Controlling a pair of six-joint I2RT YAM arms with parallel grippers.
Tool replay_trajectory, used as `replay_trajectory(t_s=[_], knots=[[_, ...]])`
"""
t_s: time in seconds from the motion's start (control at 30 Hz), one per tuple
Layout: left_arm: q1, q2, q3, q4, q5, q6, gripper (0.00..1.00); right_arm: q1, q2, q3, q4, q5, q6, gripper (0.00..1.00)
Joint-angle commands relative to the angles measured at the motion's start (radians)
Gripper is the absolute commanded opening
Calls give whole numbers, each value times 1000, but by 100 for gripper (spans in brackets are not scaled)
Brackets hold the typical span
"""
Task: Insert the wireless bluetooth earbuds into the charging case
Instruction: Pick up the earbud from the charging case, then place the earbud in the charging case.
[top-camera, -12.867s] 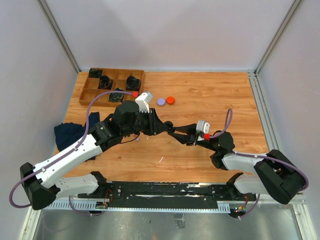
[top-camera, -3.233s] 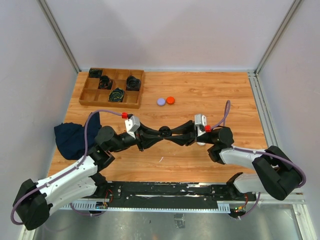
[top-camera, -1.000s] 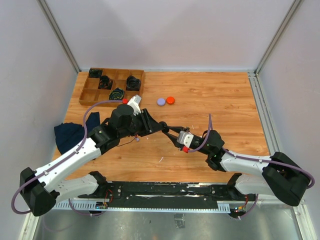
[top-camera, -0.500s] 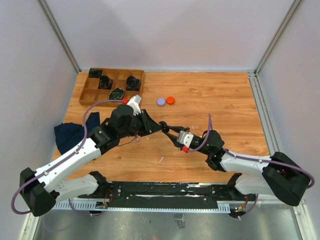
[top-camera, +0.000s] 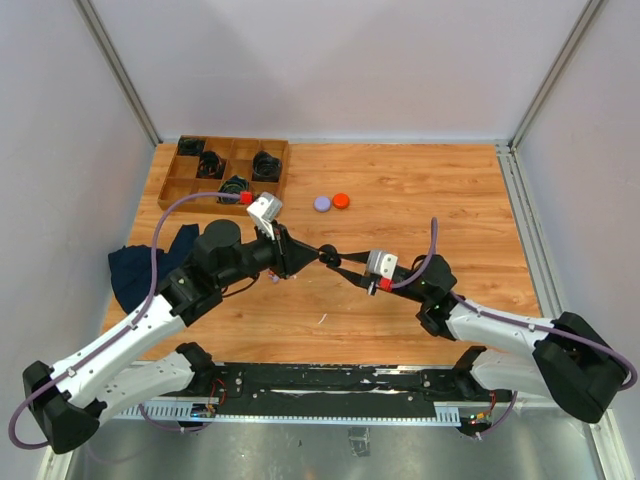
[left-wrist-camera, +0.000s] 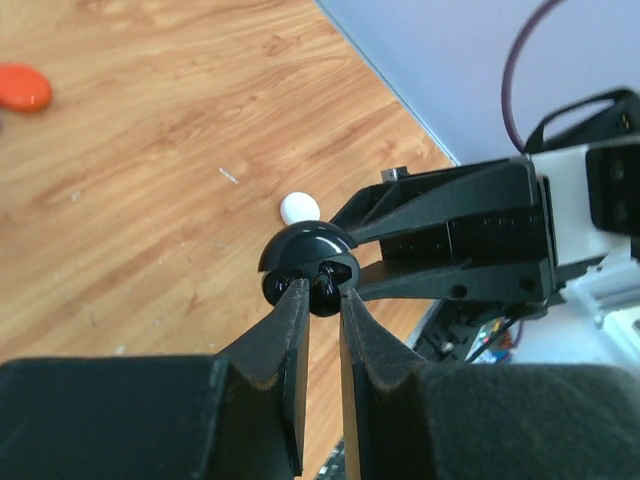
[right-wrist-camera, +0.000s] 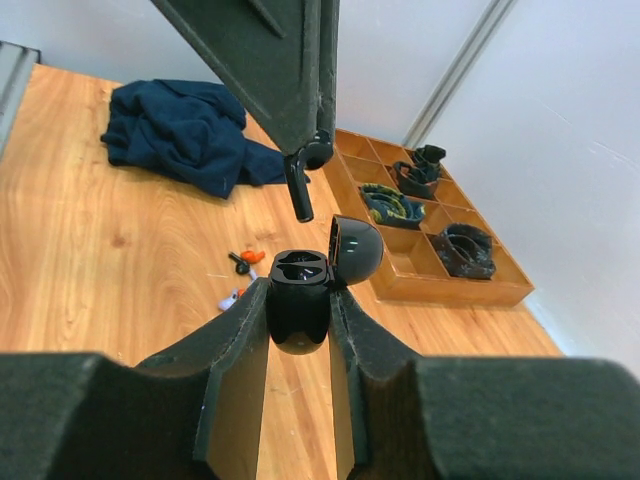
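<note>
So that its open wells are exposed, the right fingers (right-wrist-camera: 235, 380) clamp the black charging case (right-wrist-camera: 298, 325) while the left fingers (left-wrist-camera: 285, 340) pinch a dark earbud (right-wrist-camera: 299, 195) just above.

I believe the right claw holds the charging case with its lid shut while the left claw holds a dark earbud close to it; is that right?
No: the charging case has its lid open, as the right wrist view shows; the rest holds.
</note>
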Motion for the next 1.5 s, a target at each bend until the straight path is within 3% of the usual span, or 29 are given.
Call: replay_trajectory(t_s=[0.0, 0.4, 0.53, 0.67, 0.93, 1.47], knots=[[-9, -7, -1, 82, 107, 241, 6, -28, -34, 51, -33, -115, 100, 11], [-10, -24, 77, -51, 356, 824, 5, -98, -32, 80, -17, -262, 272, 11], [-10, -36, 80, -88, 428, 1032, 1, -105, -31, 83, -20, -279, 281, 11], [-11, -28, 90, -115, 457, 1146, 0, -107, -30, 85, -20, -293, 288, 11], [-32, 38, 147, -176, 458, 1242, 0, -106, -14, 83, 23, -308, 312, 11], [-45, 73, 155, -203, 471, 1250, 0, -107, -11, 82, 36, -306, 319, 11]])
